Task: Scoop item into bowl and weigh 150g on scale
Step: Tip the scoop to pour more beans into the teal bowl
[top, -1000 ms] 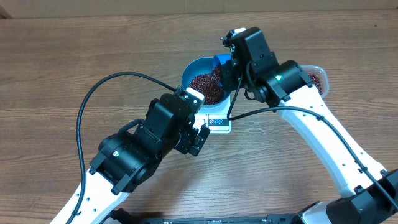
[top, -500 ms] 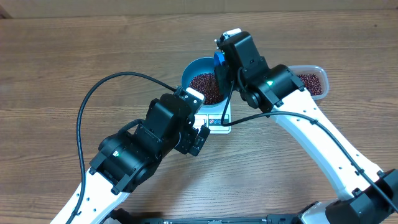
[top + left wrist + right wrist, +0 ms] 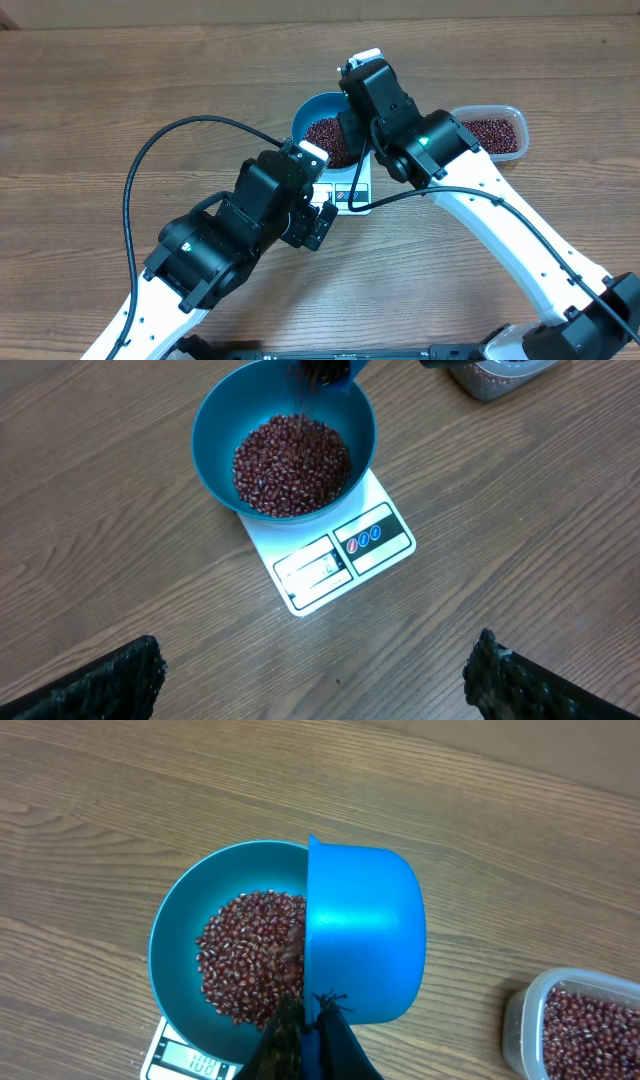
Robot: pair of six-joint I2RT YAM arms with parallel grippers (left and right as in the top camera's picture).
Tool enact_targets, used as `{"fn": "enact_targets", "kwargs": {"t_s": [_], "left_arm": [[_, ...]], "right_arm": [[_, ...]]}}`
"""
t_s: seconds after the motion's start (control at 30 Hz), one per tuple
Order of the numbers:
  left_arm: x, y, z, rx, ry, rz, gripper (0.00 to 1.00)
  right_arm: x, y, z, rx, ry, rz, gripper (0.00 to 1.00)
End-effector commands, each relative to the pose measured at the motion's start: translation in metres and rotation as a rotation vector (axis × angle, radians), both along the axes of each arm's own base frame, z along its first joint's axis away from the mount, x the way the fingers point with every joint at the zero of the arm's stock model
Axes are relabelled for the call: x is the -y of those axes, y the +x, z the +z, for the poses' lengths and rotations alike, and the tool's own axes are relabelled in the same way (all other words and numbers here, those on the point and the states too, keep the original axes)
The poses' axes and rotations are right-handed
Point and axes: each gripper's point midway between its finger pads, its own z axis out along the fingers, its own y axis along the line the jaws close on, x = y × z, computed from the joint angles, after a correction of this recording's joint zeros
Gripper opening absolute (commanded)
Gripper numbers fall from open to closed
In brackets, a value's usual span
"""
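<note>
Swung leftward, the right arm now uncovers the clear tub at right. Left gripper gapes empty. Scale has its display edge facing the front, digits unreadable; the blue bowl of red-brown beans sits on it. Right gripper clamps the scoop, handle down-frame, mouth tipped left over the bowl.

Backdrop here is basically just a wooden table: a brown top with the grain running left to right across the overhead view, and thin darker seams showing between the boards. A paler tan strip is running along the far edge at the top, and I can't tell if that's a wall or a board. Light is falling soft and even, so shadows are lying faint and blurry on the wood, which is looking a bit paler toward the left. Both wrist views are showing the same wood, grain slanting diagonally.
</note>
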Motion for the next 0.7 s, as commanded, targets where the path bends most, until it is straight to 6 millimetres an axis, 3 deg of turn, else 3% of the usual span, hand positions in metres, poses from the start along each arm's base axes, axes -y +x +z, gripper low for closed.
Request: {"fn": "enact_targets", "kwargs": {"t_s": [0.0,0.67], "left_arm": [[0.001,-0.0013,-0.0058,-0.022,-0.006,0.004,1.0],[0.001,-0.0013,-0.0058,-0.022,-0.006,0.004,1.0]], "right_arm": [[0.0012,0.0019,0.0254,0.066,0.016,-0.015,0.04],[0.0042,0.0033,0.0263,0.072,0.022,-0.047,0.04]]}}
